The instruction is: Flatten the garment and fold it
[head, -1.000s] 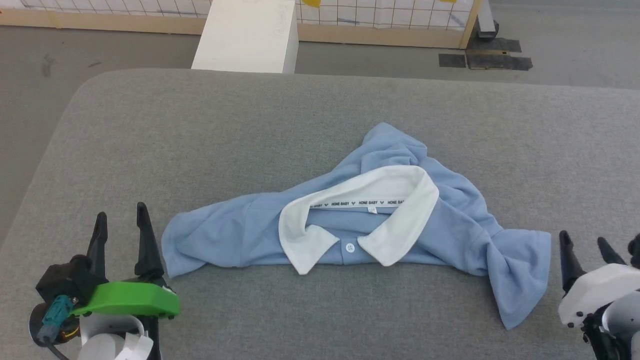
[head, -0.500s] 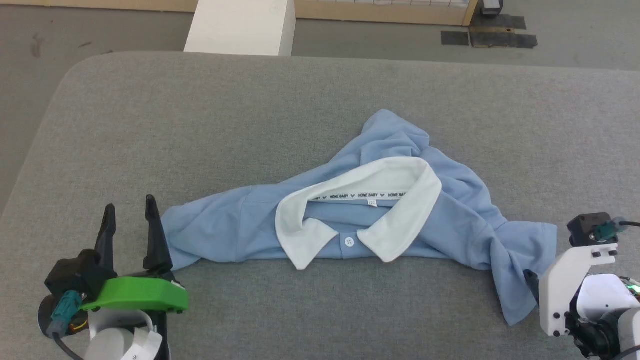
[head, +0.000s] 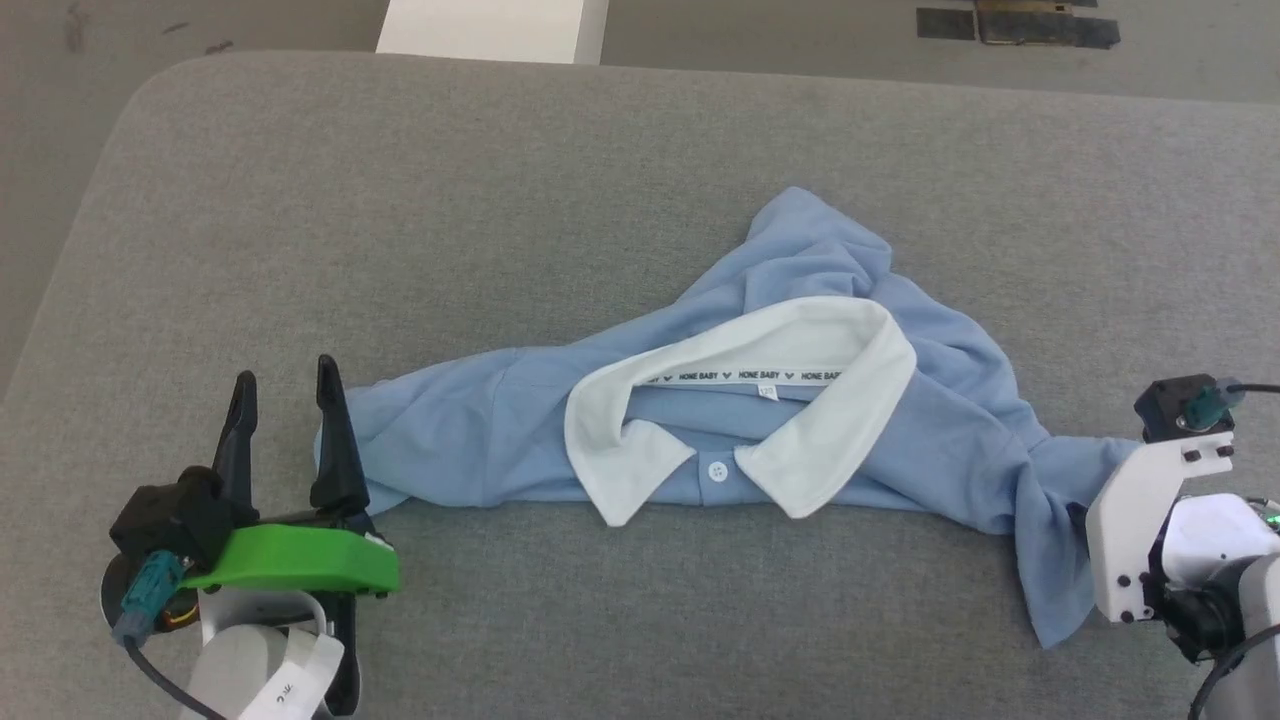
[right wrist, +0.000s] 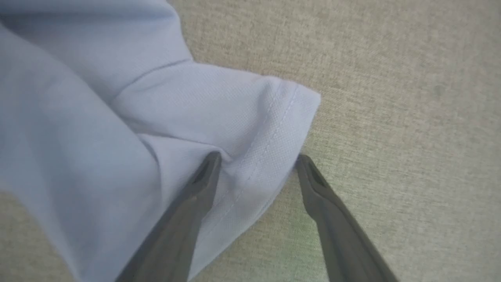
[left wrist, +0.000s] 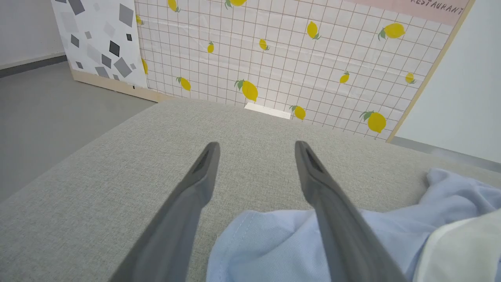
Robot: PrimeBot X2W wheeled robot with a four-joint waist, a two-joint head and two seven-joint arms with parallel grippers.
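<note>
Garment point(head: 900, 440) lies crumpled at the middle of the grey cloth-covered counter point(head: 400, 200), white collar point(head: 830, 400) and button point(head: 716, 470) facing up, while its body is bunched behind the collar so the hem cannot be made out. In the head view the right arm's fingers are hidden behind its white wrist bracket point(head: 1130, 540). The right wrist view shows the right pincer point(right wrist: 258, 156) spread, pointing down and straddling the stitched edge of the right sleeve point(right wrist: 254, 117); one fingertip point(right wrist: 213, 160) meets the cloth, the other sits just off its edge. The left pincer point(head: 284, 375) is spread too, low over the counter with fingers aimed far, its right finger point(left wrist: 325, 203) over the left sleeve point(head: 400, 440). Beyond the far edge stand a white box point(head: 490, 25) and a lemon-patterned panel point(left wrist: 293, 58).
</note>
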